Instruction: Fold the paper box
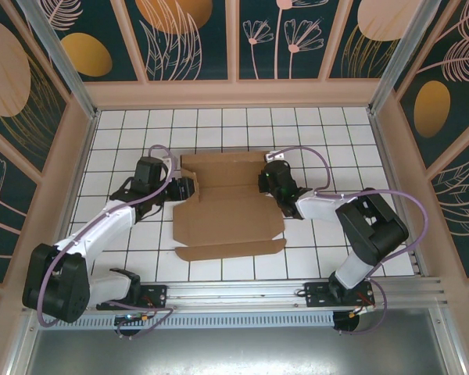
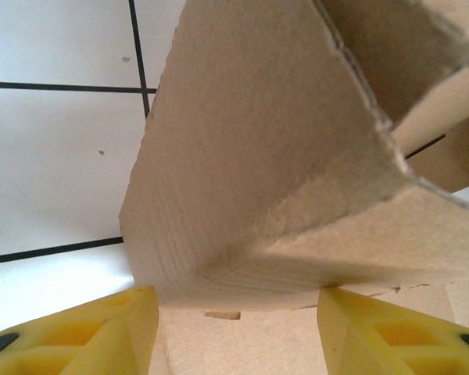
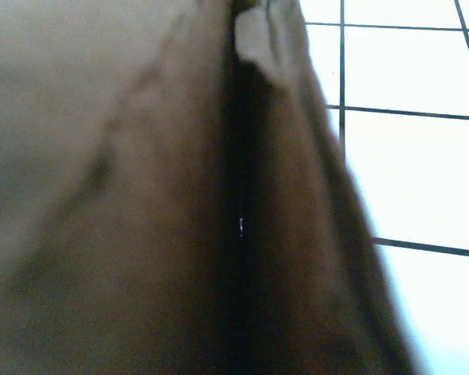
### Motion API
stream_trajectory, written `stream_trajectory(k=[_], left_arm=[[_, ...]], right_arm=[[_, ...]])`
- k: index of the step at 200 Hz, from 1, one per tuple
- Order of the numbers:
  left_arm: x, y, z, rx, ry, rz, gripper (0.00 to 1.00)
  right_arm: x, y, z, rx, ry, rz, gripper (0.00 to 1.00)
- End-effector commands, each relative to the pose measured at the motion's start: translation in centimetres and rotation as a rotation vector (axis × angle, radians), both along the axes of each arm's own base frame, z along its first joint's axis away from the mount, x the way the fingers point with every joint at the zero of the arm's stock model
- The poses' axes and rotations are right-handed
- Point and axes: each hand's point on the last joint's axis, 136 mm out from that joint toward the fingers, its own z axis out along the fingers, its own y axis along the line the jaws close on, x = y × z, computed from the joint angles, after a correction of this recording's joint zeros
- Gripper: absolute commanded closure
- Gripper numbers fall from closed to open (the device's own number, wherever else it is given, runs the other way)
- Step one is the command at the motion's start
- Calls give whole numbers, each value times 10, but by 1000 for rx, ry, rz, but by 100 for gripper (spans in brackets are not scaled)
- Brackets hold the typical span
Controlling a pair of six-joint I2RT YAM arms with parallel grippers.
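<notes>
**The paper box (image 1: 227, 215) between your two grippers**

Your left gripper (image 2: 238, 316) has its yellow fingers (image 2: 86, 336) apart. A raised flap of the box stands just ahead of the gap between them. Your right gripper (image 1: 273, 181) is closed at the opposite edge, with card close against it. You cannot tell whether it pinches the card. The sheet lies on the tiled table (image 1: 219, 125).

The table (image 1: 219, 129) has a white top, marked with thin black lines in a square grid. The paper box (image 1: 227, 223) lies directly on it near the middle: a brown cardboard sheet, mostly flat, with its far part and side flaps raised. A metal rail (image 1: 242, 293) runs along the near edge.
</notes>
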Motion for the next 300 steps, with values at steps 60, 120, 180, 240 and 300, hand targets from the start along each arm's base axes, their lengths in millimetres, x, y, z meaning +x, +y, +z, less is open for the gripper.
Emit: stream_trajectory(k=[60,120,180,240,300], left_arm=[[7,-3,21,44,-116,-59,28],[19,-1,28,49,-197,-42,27],[24,6,12,104,-210,-22,32],[23,7,-8,123,-193,-25,41],[30,2,-23,206,-191,-23,50]], right_arm=[[-37,-16,-54,-142,211,53,100],[-36,-10,-45,-127,209,62,100],[-37,-10,-38,-107,184,69,100],[-40,-11,-47,-90,195,75,100],[-37,-12,-42,-61,179,66,100]])
